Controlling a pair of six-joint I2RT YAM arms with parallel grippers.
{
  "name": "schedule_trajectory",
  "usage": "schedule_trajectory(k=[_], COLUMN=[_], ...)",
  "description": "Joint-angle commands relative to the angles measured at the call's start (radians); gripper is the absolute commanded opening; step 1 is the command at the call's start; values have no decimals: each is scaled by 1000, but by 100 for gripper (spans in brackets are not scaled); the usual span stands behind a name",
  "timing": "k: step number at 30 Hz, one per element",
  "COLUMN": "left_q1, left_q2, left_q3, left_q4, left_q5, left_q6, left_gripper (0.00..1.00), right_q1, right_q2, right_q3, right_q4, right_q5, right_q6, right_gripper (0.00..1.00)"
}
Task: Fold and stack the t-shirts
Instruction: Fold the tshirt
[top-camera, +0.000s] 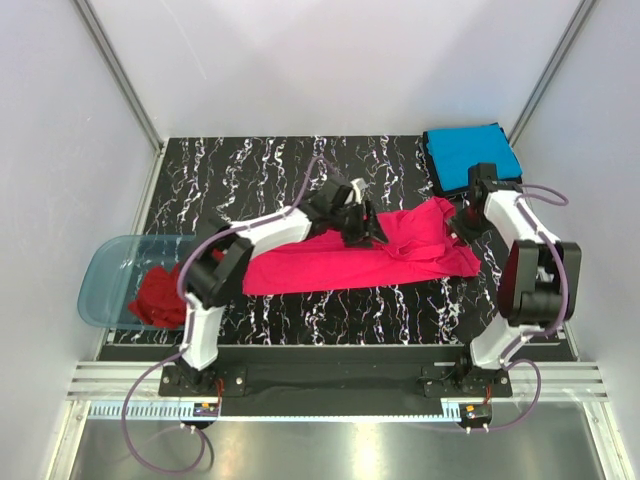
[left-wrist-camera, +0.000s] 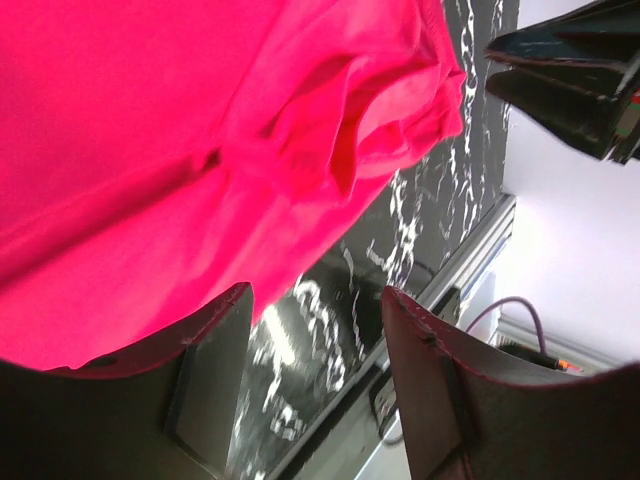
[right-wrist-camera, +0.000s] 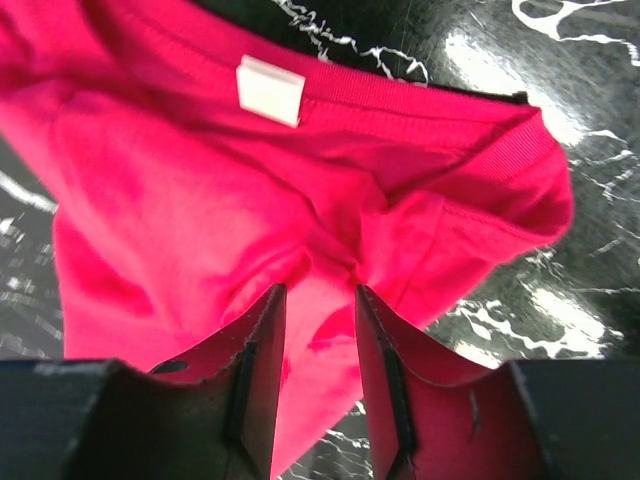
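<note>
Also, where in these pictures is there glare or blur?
Top external: even light, sharp, with a bright strip on the metal rail. Left wrist: the pink-red t-shirt looks overexposed, and the table between the jaws is blurred. Right wrist: white glare patches on the table; the white label is sharp.

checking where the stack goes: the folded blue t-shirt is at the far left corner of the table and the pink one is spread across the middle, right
Not quite. The folded blue t-shirt lies at the far right corner of the table, not the far left; the top external view shows it. The pink t-shirt is indeed spread across the middle.
</note>
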Motion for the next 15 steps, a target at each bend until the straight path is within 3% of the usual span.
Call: schedule_trajectory(k=[1, 15], left_q1=[-17, -46], left_q2=[76, 241], left_q3=[113, 212], left_q4=[73, 87], left_q5=[55, 61], left_q6=[-50, -43], left_gripper=[59, 60], right_q1=[-12, -12], right_q2=[77, 143], right_q3=[61, 58], right_q4=[-51, 25], right_q5=[5, -39], right_q6=[59, 9], right_gripper=[41, 43])
